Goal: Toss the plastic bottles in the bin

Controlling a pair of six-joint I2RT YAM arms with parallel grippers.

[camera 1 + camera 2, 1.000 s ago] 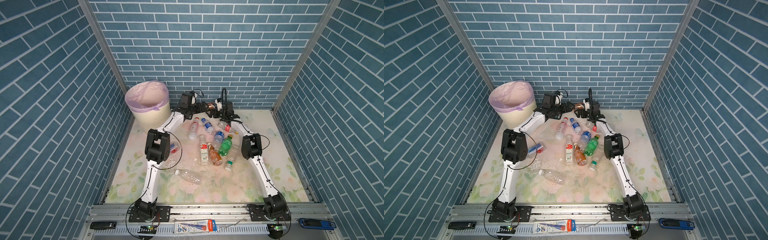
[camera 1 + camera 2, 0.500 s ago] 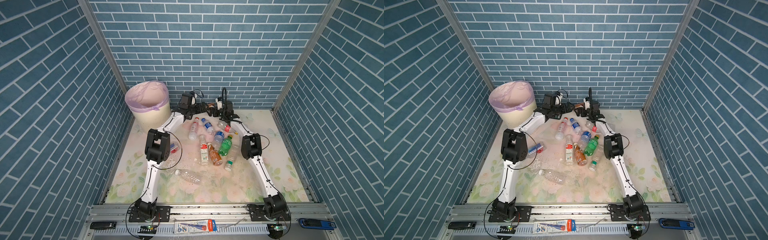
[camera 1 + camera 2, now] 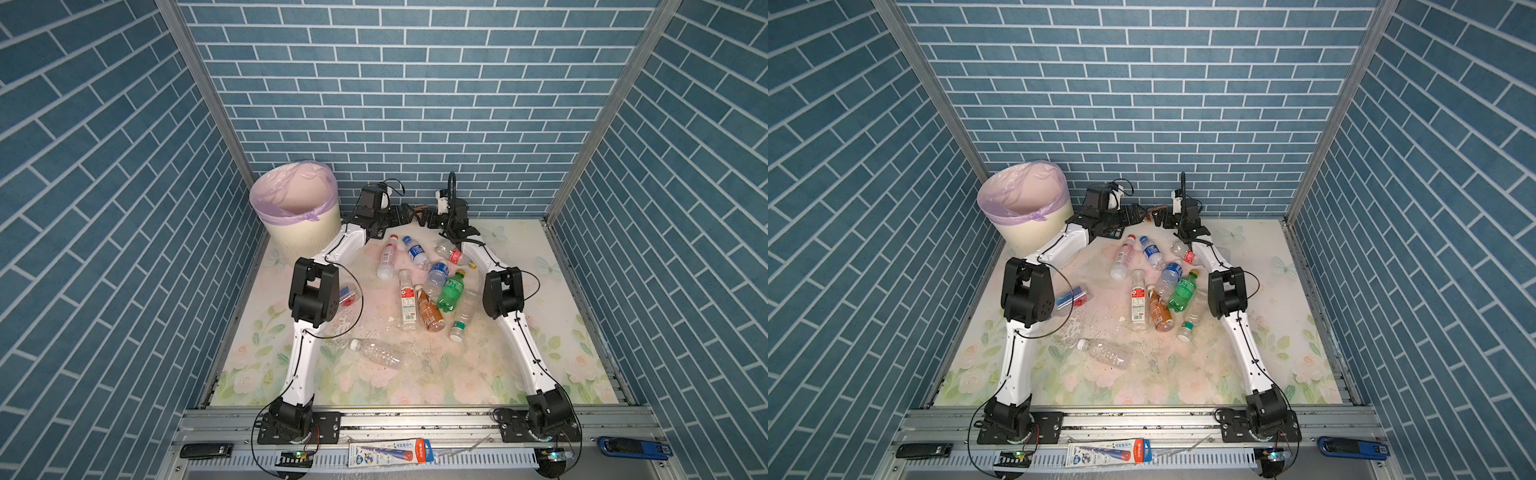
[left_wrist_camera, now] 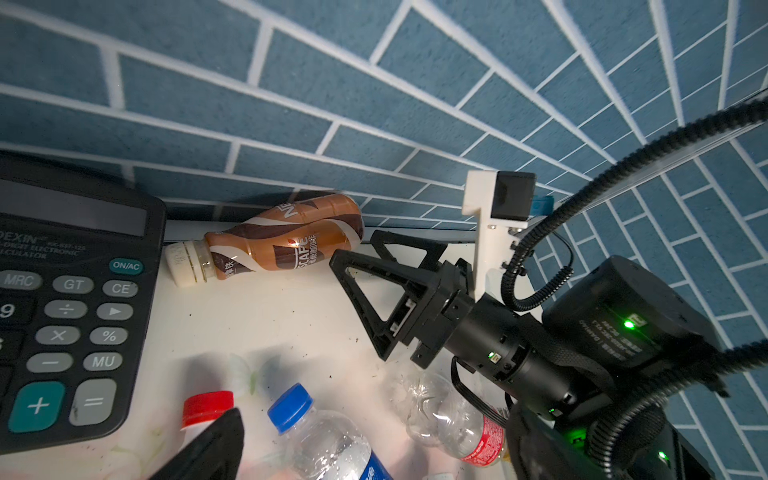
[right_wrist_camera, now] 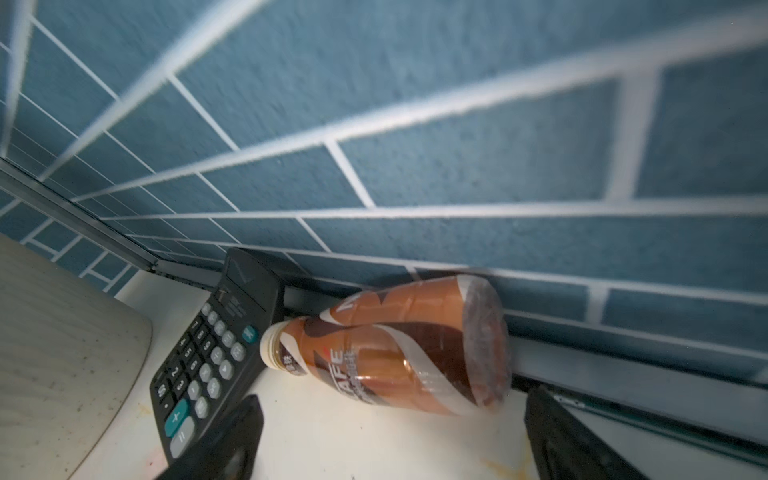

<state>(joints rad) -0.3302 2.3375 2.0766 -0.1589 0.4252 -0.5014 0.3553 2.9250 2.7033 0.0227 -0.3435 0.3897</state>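
One floral surface carries everything, and the bin, cream with a lilac liner over its rim, stands upright in the far corner against the brick wall. Both arms reach to the foot of that wall, just right of the bin in both top views. The left gripper, the nearer to the bin, is spread open and holds nothing. Farther from the bin, the right gripper faces it, likewise released with its jaws wide. Its tips are at the base end of a brown coffee bottle, though whether they touch it I cannot tell. A black calculator lies between the bin and that bottle, which rests on its side along the wall with its cap toward the bin. The other plastic bottles lie scattered on the surface, all outside the bin and mostly well apart from it. They form a loose cluster with a green bottle beside an amber bottle, and a clear bottle lies farther off. A red-and-blue bottle, nearer the bin, is half hidden by the left arm.
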